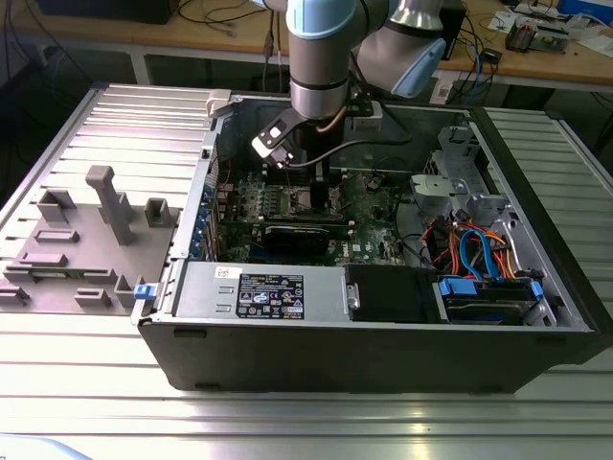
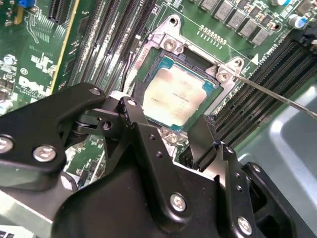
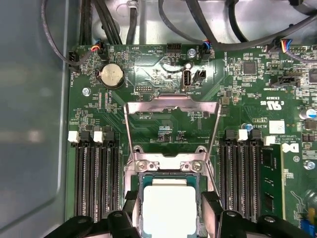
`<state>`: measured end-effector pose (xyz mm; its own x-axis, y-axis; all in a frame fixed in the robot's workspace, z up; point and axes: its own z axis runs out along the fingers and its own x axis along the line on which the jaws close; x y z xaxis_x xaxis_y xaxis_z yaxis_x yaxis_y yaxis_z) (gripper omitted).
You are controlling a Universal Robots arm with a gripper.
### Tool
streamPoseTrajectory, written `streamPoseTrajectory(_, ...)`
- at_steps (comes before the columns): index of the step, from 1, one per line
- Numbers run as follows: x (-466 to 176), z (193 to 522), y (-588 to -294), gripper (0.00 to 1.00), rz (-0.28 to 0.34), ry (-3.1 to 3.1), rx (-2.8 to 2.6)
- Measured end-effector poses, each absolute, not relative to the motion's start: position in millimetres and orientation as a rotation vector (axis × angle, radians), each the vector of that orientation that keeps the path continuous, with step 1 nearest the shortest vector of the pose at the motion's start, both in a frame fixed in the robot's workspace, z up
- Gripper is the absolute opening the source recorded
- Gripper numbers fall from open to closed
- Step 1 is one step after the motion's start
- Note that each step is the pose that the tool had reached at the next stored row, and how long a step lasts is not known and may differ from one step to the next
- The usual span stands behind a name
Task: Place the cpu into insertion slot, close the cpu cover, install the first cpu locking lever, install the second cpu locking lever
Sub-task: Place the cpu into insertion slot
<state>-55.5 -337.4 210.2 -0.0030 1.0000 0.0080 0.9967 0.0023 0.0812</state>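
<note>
Supporting surface: ribbed metal worktop (image 1: 287,422) under case (image 1: 383,355)
cpu (image 3: 170,210): flat in insertion slot (image 3: 168,165), square
pincer (image 3: 171,201): astride cpu, grip unclear

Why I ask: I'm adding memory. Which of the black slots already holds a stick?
The outermost slot on the side away from the grey case wall: a green stick stands in it; the others are bare.

1. One cpu (image 3: 170,210), seated in one insertion slot (image 2: 194,58).
2. One cpu cover (image 3: 171,105), standing raised.
3. One round coin battery (image 3: 111,76) on the board.
4. Two banks of long black memory slots, one bank (image 3: 96,183) on each side (image 3: 240,183) of the socket.
5. One arm (image 1: 321,48) carrying one tool (image 2: 168,126).
6. One open computer case (image 1: 383,355) on one ribbed surface (image 1: 287,422).
</note>
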Motion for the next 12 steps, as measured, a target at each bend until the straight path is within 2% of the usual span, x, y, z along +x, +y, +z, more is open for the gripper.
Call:
streamPoseTrajectory(2,-55.5,213.8,-337.4,0.60,0.096,2.187,2.182)
streamPoseTrajectory(3,-55.4,216.7,-337.4,0.47,0.094,2.188,2.183)
streamPoseTrajectory(4,-55.3,218.2,-337.4,0.47,0.092,2.189,2.184)
streamPoseTrajectory(5,-55.0,219.8,-337.4,0.42,0.088,2.191,2.186)
streamPoseTrajectory(6,-54.1,221.5,-337.4,0.29,0.079,2.195,2.191)
streamPoseTrajectory(7,-53.5,222.2,-337.3,0.29,0.073,2.198,2.194)
streamPoseTrajectory(10,-51.8,223.4,-337.4,0.11,0.052,2.208,2.203)
streamPoseTrajectory(12,-51.6,223.4,-337.4,0.11,0.048,2.210,2.205)
